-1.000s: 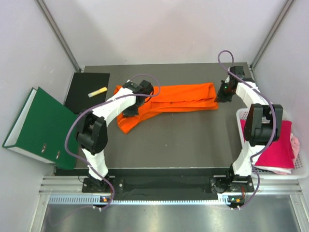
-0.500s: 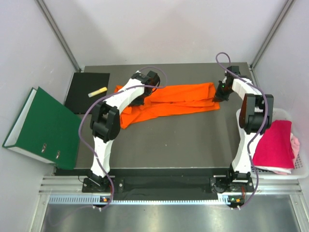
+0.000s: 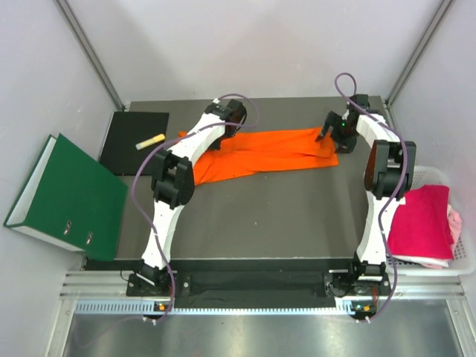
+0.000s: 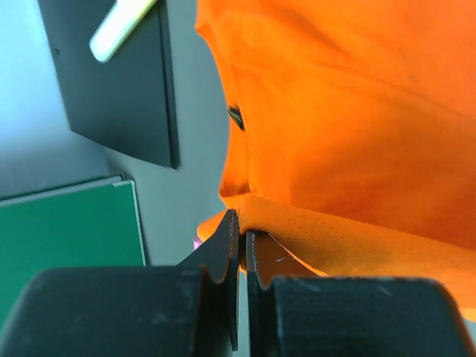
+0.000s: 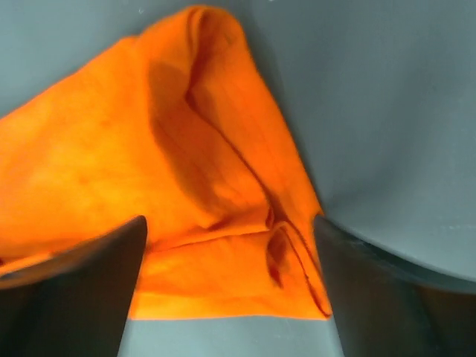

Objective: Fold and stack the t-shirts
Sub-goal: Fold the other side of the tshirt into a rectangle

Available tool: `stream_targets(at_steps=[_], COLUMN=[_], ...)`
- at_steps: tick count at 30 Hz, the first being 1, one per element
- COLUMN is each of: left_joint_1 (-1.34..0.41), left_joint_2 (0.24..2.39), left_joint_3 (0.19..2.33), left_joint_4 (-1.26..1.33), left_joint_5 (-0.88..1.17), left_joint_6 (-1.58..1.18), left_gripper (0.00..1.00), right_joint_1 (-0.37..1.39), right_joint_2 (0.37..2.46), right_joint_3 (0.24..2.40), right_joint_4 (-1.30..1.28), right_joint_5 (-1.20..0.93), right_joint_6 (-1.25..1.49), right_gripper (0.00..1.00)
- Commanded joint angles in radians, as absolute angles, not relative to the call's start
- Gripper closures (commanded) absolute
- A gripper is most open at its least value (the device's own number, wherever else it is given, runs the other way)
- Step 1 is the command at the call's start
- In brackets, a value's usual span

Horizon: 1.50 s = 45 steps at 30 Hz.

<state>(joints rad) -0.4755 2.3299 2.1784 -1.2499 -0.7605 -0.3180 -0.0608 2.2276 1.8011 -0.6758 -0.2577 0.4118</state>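
A bright orange t-shirt (image 3: 279, 149) lies stretched in a long band across the far part of the table. My left gripper (image 3: 223, 134) is at its left end, shut on a fold of the orange cloth (image 4: 357, 134); in the left wrist view the jaws (image 4: 239, 223) pinch the hem. My right gripper (image 3: 335, 136) hovers over the shirt's right end, open; the orange corner (image 5: 149, 163) lies creased between the spread fingers (image 5: 82, 275), just let go. A magenta t-shirt (image 3: 422, 223) and a pale pink one (image 3: 454, 223) lie in the basket at the right.
A white basket (image 3: 465, 262) sits at the table's right edge. A green binder (image 3: 63, 195) leans off the left edge, beside a black pad (image 3: 126, 152) carrying a yellow marker (image 3: 150, 141). Grey walls close in behind and on both sides.
My right gripper has opened and let go of the shirt's right end. My left gripper has carried its end towards the far side, drawing the shirt out straighter.
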Motion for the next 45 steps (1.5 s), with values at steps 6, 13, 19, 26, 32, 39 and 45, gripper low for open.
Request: stream_targets(at_steps=[6, 13, 19, 26, 32, 39, 45], left_joint_1=[-0.411, -0.361, -0.324, -0.203, -0.056, -0.014, -0.012], left_joint_2=[2.382, 2.407, 2.180, 1.948, 1.936, 2.083, 2.083], left_joint_3=[2.292, 2.352, 2.077, 1.705, 1.637, 1.729, 1.664], left_joint_4=[-1.114, -1.120, -1.057, -0.885, -0.746, -0.785, -0.765], left_joint_5=[-0.839, -0.789, -0.618, -0.290, 0.089, 0.290, 0.327], left_joint_6=[-0.140, -0.185, -0.284, -0.374, -0.406, -0.446, -0.479], left_gripper=[0.91, 0.01, 0.01, 0.15, 0.47, 0.68, 0.62], right_joint_1=[-0.078, -0.077, -0.077, -0.077, -0.077, -0.077, -0.077], right_joint_2=[2.100, 2.034, 1.974, 1.956, 1.957, 1.948, 1.937], right_joint_3=[1.735, 1.638, 1.557, 1.496, 1.479, 1.457, 1.439], right_joint_4=[-0.664, -0.637, -0.623, -0.601, -0.592, -0.591, -0.581], right_joint_5=[-0.222, -0.255, -0.255, -0.268, -0.284, -0.285, -0.288], right_joint_6=[0.376, 0.379, 0.379, 0.393, 0.391, 0.385, 0.388], right_gripper=[0.00, 0.00, 0.00, 0.00, 0.00, 0.00, 0.00])
